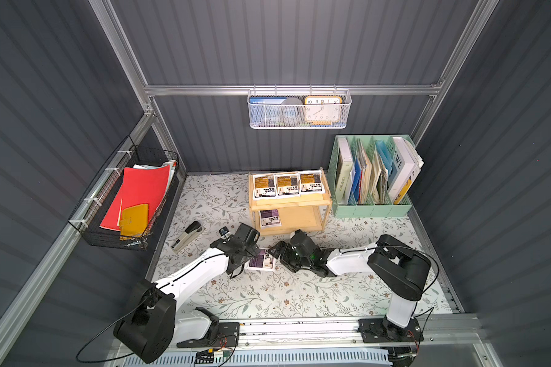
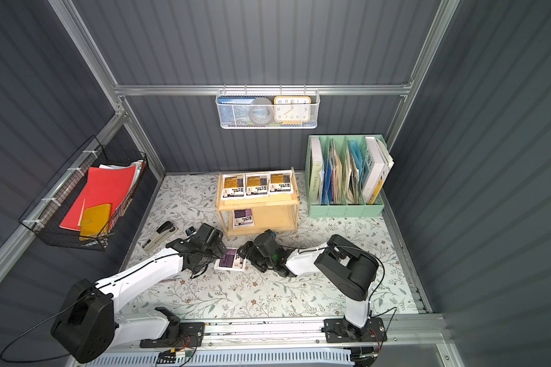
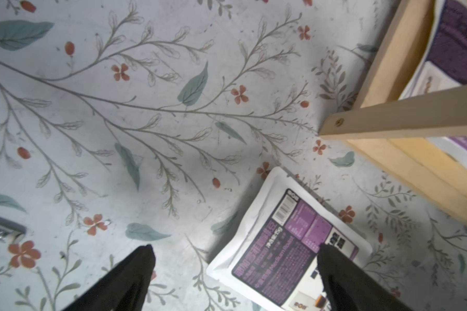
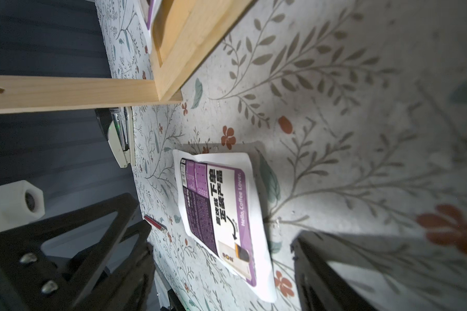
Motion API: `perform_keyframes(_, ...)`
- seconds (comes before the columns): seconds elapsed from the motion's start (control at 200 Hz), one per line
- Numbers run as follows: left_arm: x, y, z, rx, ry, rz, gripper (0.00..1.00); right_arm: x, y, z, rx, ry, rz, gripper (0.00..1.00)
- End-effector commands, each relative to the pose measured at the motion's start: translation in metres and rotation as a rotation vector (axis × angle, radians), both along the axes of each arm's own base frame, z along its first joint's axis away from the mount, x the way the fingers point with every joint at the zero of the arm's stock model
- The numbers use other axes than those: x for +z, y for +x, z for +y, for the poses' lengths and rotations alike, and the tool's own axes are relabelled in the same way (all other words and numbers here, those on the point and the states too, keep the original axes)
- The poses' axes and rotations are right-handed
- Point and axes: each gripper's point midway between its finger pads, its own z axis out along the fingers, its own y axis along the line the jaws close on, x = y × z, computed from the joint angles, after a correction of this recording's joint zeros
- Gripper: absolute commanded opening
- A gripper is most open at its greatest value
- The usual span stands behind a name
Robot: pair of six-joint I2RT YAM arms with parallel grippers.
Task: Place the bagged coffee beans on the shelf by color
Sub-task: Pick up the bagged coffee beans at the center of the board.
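Observation:
A purple-labelled coffee bag (image 1: 261, 260) (image 2: 230, 259) lies flat on the floral table in front of the shelf (image 1: 290, 205). My left gripper (image 1: 247, 255) (image 3: 235, 246) is open at the bag's left side; one finger (image 3: 340, 272) hangs over its label, the other over bare table. My right gripper (image 1: 279, 254) (image 4: 221, 242) is open at the bag's right end, with the bag (image 4: 221, 212) between its fingers. Three orange-labelled bags (image 1: 287, 185) lie side by side on the shelf's top tray. Another purple bag (image 1: 270, 218) lies on the lower tier.
A stapler (image 1: 187, 236) lies left of the shelf and a red pen (image 4: 155, 224) near the left arm. A mint-green file organizer (image 1: 372, 178) stands right of the shelf. A black wire basket (image 1: 131, 197) hangs on the left wall, a white mesh basket (image 1: 299, 109) on the back wall.

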Motion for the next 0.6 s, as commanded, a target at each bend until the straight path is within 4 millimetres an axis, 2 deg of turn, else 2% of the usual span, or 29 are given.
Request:
perform_keyframes(0.0, -0.016, -0.021, 0.011, 0.003, 0.042, 0.096, 1.00, -0.016, -0.006, -0.012, 0.011, -0.059, 0.024, 0.84)
perform_keyframes(0.26, -0.039, -0.028, 0.009, 0.054, 0.023, 0.168, 1.00, -0.019, -0.007, -0.007, 0.039, -0.033, 0.030, 0.84)
perform_keyframes(0.595, -0.050, -0.032, 0.006, 0.060, 0.015, 0.210, 1.00, -0.022, -0.005, 0.005, 0.053, 0.010, 0.045, 0.84)
